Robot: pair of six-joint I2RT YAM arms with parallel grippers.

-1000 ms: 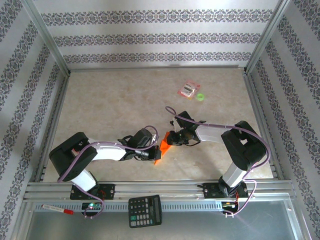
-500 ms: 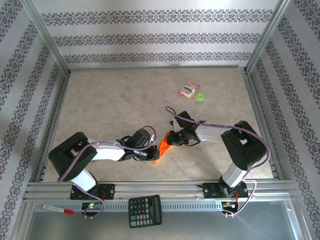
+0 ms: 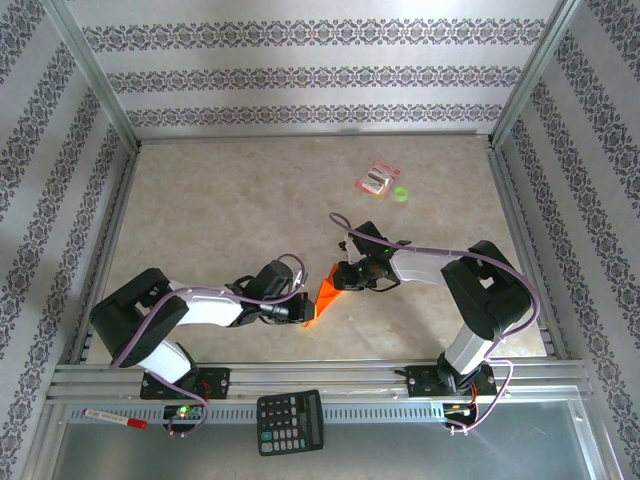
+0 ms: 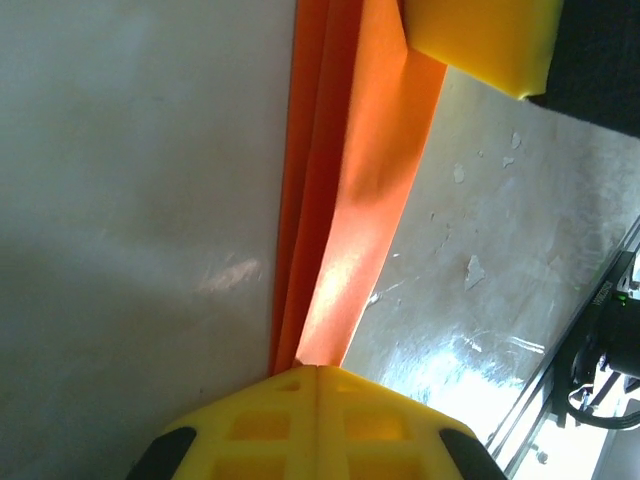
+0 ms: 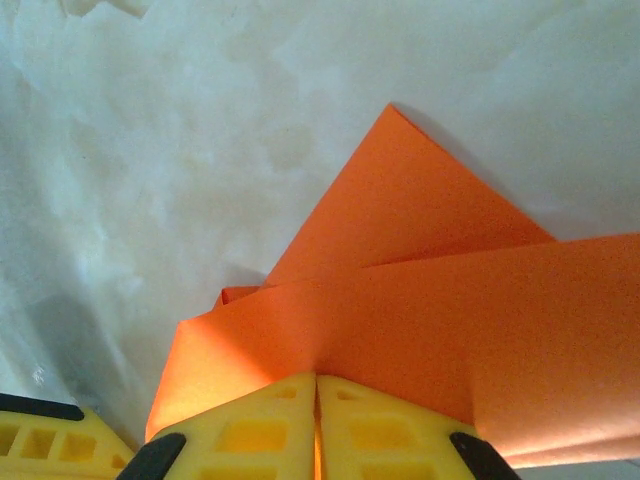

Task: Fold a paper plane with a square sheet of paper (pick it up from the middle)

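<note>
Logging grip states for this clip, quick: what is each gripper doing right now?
Left gripper: closed, pinching the folded orange paper plane.
Right gripper: closed, pinching the same orange paper plane.

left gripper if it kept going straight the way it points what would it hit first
Shut on the orange paper, the left gripper would probably meet the table top first.
</note>
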